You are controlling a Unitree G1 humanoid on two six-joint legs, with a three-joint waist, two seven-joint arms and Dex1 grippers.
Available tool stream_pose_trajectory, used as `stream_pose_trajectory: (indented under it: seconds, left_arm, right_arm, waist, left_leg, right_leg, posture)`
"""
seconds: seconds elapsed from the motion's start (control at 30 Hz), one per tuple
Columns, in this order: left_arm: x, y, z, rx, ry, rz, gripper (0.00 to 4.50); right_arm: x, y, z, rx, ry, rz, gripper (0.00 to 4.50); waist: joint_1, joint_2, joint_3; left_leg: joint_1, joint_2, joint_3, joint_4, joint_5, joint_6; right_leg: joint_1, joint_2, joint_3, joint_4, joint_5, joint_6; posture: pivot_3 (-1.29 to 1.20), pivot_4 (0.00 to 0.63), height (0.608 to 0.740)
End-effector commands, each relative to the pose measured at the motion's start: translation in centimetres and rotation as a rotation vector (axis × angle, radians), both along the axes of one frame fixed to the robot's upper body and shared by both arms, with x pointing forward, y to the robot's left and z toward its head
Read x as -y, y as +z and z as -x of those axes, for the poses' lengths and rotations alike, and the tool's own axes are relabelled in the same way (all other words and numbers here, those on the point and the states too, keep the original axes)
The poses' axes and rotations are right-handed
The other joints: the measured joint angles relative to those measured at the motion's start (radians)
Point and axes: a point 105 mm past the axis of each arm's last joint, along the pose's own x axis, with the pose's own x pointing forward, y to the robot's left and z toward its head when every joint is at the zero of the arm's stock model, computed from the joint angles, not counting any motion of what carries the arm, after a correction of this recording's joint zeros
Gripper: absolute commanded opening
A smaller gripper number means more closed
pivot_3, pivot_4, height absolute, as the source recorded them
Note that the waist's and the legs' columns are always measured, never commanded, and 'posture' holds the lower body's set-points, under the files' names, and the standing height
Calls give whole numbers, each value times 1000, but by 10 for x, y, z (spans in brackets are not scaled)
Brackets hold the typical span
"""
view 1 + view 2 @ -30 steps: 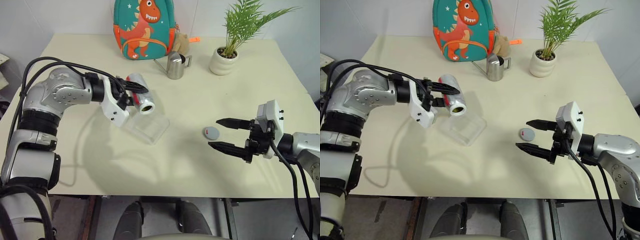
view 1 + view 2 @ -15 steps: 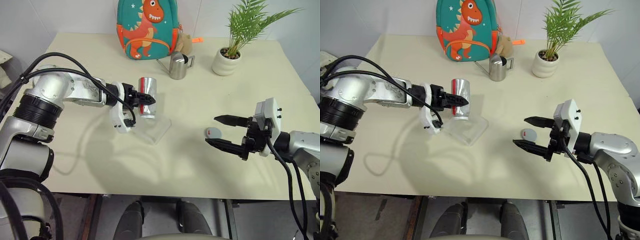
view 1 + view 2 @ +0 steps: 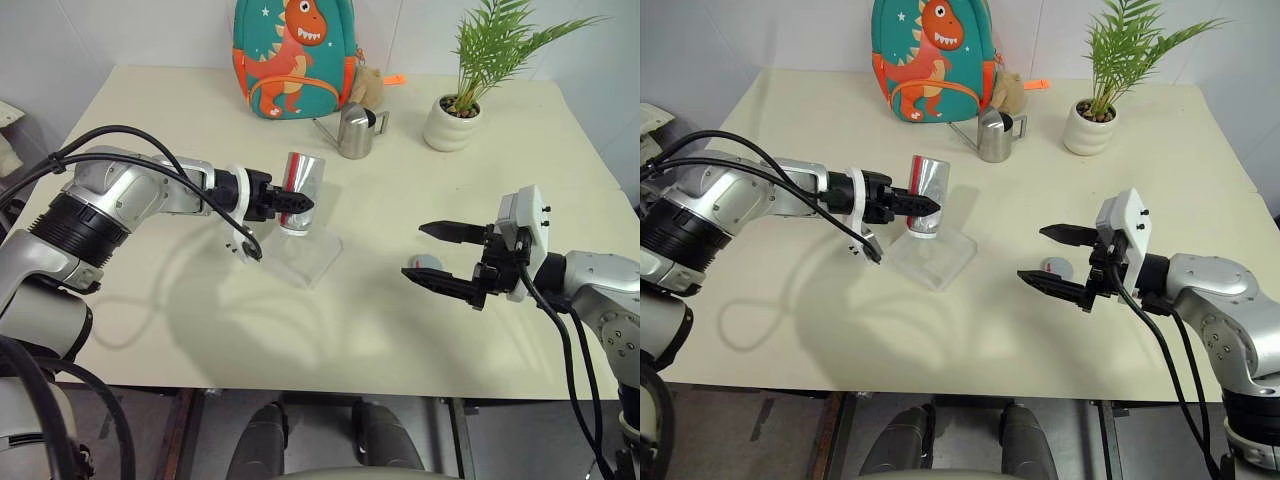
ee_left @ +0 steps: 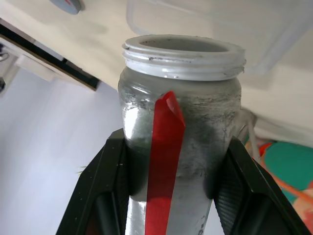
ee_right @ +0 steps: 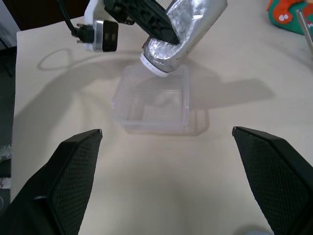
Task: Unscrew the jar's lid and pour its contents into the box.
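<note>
over the box (image 3: 305, 255): left gripper (image 3: 298, 201) clamps the jar (image 3: 299, 192), mouth tipped down.
right gripper (image 3: 432, 256) wide open, empty, beside the lid (image 3: 421, 264).

Lid (image 3: 424, 263) partly hidden behind right end effector (image 3: 438, 255); contents not discernible.

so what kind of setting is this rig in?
Probably an indoor test or demo room, not a real kitchen: a plain cream table against a white wall, dressed with props, namely a dinosaur backpack, a potted plant and a small steel watering can.
</note>
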Motion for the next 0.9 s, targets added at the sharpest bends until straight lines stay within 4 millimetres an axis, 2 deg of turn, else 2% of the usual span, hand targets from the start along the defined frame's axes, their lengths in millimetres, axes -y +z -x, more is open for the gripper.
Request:
stream_pose_trajectory:
  seconds: [0.03,0.3,0.6,0.63,0.73,0.8,0.9]
  left_arm:
    - [8,27,4,122,-76,10,1849]
    - [13,41,11,212,-163,50,1849]
    - [15,35,23,204,-218,80,1849]
    - [15,33,26,183,-227,93,1849]
    - [1,38,10,57,-66,245,1849]
    - [-4,37,7,-1,-14,300,1849]
    - [-11,41,4,-169,75,506,1849]
  right_arm:
    - [-3,6,-1,38,23,-5,4487]
    - [-6,7,-5,48,44,-3,4487]
    - [-7,8,-9,58,60,3,4487]
    - [-7,8,-9,60,63,3,4487]
    - [-7,9,-9,63,71,8,4487]
    - [-6,9,-9,62,75,11,4487]
    - [-5,10,-10,66,78,15,4487]
  waist:
    - [0,0,0]
    - [-1,0,0]
    - [-1,0,0]
    - [-1,0,0]
    - [-1,0,0]
    - [-3,0,0]
    - [-2,0,0]
  left_leg:
    - [0,0,0,0,0,0]
    - [0,0,0,0,0,0]
    - [0,0,0,1,0,0]
    - [0,0,0,1,0,0]
    - [0,0,0,1,0,0]
    - [0,0,0,3,0,0]
    - [0,0,0,4,0,0]
  right_leg:
    - [0,0,0,0,0,0]
    - [0,0,0,1,0,0]
    - [0,0,0,2,0,0]
    - [0,0,0,2,0,0]
    - [0,0,0,2,0,0]
    - [0,0,0,2,0,0]
    - [0,0,1,2,0,0]
  posture:
    - [0,150,740]
    - [0,150,740]
    - [0,150,740]
    - [0,150,740]
    - [0,150,740]
    - [0,150,740]
    - [0,150,740]
